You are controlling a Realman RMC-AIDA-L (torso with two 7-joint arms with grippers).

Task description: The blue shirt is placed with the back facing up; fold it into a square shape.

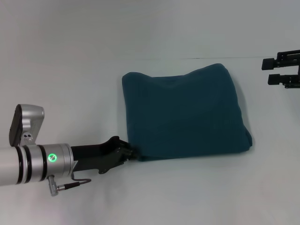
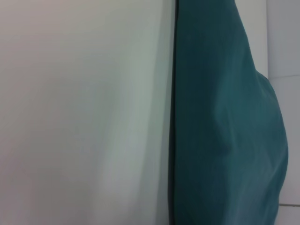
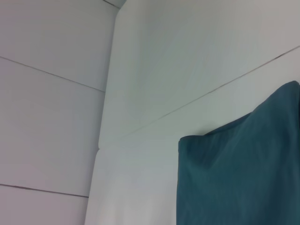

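Note:
The blue shirt (image 1: 185,115) lies on the white table as a thick, roughly square folded bundle, plain side up, with its far edge dipping in the middle. My left gripper (image 1: 130,152) reaches in from the near left and touches the bundle's near-left corner; its grip on the cloth is hidden. The left wrist view shows the blue shirt (image 2: 225,117) close up, with a straight folded edge against the table. My right gripper (image 1: 266,71) hangs open at the far right, apart from the cloth. A far corner of the blue shirt (image 3: 243,173) shows in the right wrist view.
The white table (image 1: 70,70) runs around the bundle on all sides. Thin seam lines (image 3: 211,91) cross the surface beyond the shirt's far edge.

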